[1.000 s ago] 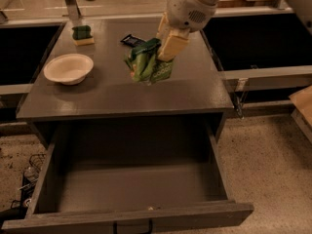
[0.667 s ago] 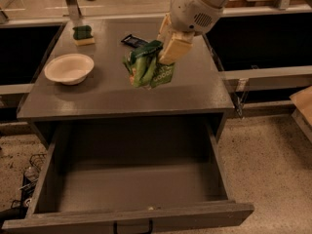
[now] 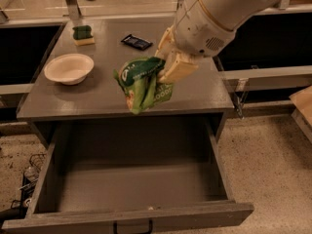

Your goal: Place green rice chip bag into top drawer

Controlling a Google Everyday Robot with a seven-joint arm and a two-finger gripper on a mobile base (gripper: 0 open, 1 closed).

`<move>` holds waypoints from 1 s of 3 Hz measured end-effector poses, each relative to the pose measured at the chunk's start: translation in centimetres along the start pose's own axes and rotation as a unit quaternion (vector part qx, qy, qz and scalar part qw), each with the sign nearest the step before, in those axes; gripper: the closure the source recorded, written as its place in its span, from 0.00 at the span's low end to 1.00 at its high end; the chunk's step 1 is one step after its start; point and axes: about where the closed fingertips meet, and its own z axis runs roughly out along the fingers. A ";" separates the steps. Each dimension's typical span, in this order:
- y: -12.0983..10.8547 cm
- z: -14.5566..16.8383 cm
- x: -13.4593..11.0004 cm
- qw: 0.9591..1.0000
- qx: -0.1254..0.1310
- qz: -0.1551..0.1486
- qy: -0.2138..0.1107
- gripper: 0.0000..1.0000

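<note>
My gripper [image 3: 163, 69] is shut on the green rice chip bag [image 3: 141, 84], a wrinkly light-green foil bag with a darker green round patch. It holds the bag in the air above the front edge of the grey table [image 3: 195, 94]. The top drawer [image 3: 141, 182] stands pulled wide open below the table's front, its inside bare. Its front panel and small black handle [image 3: 132, 226] are at the bottom of the view. My white arm comes in from the upper right.
On the table top are a white bowl [image 3: 69, 68] at the left, a green-and-yellow sponge [image 3: 83, 34] at the back left and a small black wrapper [image 3: 136, 42] at the back middle. Dark shelving flanks the table on both sides.
My gripper has carried the bag forward toward the table's front edge, still above the table top. The black wrapper now shows uncovered.
</note>
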 end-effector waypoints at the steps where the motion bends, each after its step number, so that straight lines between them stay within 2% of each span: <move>1: 2.7 0.5 -0.6 1.000 -0.008 -0.020 -0.015 1.00; 2: 5.4 2.5 0.1 0.999 -0.044 -0.032 -0.003 1.00; 3: 6.4 4.4 1.3 0.997 -0.074 -0.031 0.015 1.00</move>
